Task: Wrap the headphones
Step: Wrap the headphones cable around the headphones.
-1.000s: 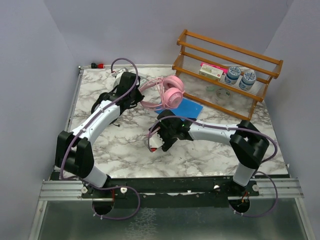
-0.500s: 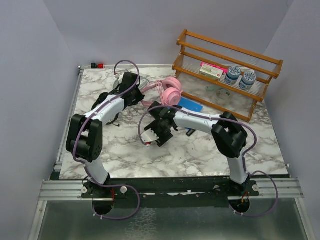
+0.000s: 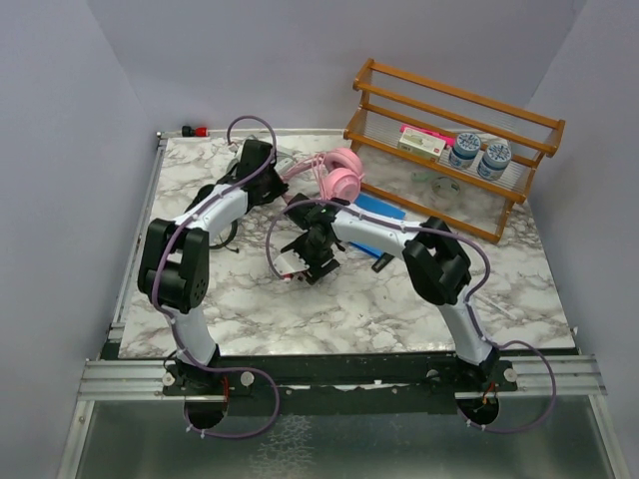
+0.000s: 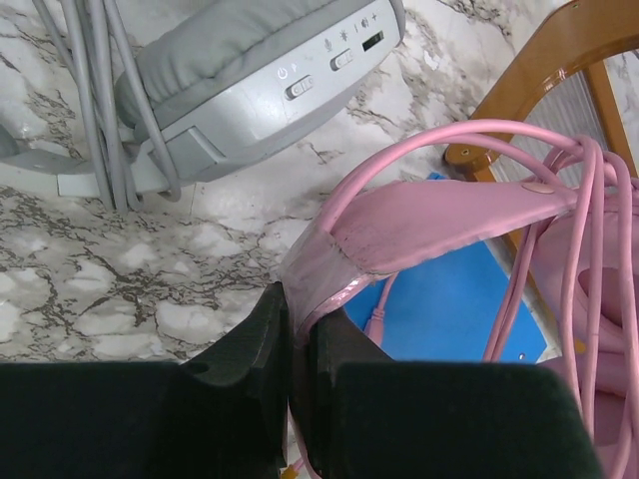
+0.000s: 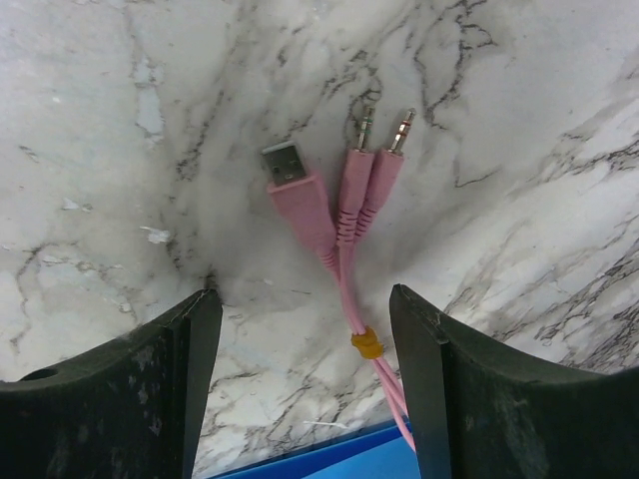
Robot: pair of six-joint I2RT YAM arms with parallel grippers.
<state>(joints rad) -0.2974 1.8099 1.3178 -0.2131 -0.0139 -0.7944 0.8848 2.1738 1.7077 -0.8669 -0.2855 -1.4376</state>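
The pink headphones (image 3: 342,178) lie at the back middle of the table. My left gripper (image 4: 300,321) is shut on their pink headband (image 4: 439,215); loops of pink cable (image 4: 589,230) hang over the band. The grey-white headphones (image 4: 250,80) and their grey cable (image 4: 95,90) lie just beyond. The pink cable's end lies on the marble: a USB plug (image 5: 300,195) and two jack plugs (image 5: 371,165), bound by an orange tie (image 5: 366,344). My right gripper (image 5: 305,299) stands open astride this cable end, touching nothing. In the top view the right gripper (image 3: 300,261) is low, in front of the pink headphones.
A blue flat pad (image 3: 379,213) lies under the right forearm, its edge by the right fingers. A wooden rack (image 3: 449,130) with two jars (image 3: 479,155) and a box stands at the back right. A small black object (image 3: 382,262) lies right of the right wrist.
My right arm has swung left and back over the pink cable's plugs, and its jaws have narrowed a little. The left gripper has kept its grip, with the left elbow moved back and right.
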